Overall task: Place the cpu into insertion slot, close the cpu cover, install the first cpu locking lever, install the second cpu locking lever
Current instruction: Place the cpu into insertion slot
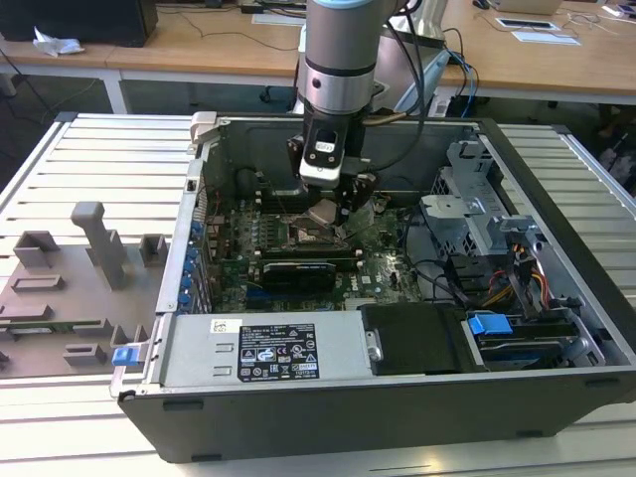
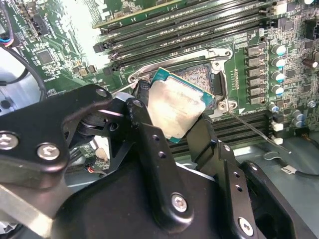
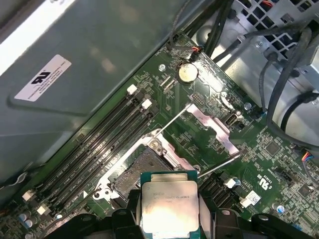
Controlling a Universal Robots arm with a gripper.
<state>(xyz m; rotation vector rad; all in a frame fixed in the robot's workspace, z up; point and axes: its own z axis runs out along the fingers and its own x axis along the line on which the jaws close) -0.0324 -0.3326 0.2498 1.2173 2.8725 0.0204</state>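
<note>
Nearest in the exterior view lies the grey power supply (image 1: 263, 353), set along the front of the open computer case (image 1: 397, 417), with a grey parts tray (image 1: 60, 288) on the slatted table to the exterior view's left. Just beyond the supply a long black card (image 1: 295, 273) crosses the green board, and past that sits the insertion slot (image 3: 142, 167), its dark bed bare. The gripper (image 1: 333, 211) hangs straight down over this spot. Its two black fingers (image 2: 142, 112) pinch the cpu (image 2: 177, 107) by opposite edges, which I take to spare the pale metal top and the underside. The chip is in the air just above the slot and appears tilted to it (one corner looks lower in the second wrist view), so it is not yet seated. Beside the slot the cpu cover (image 3: 212, 129) stands swung back and the two thin wire locking levers (image 3: 172, 122) are lifted clear; I judge that this leaves the way down open. Long memory slots (image 3: 99, 144) flank the socket, and farther off come the case's back wall (image 1: 397, 149) and wooden desks (image 1: 199, 50).
</note>
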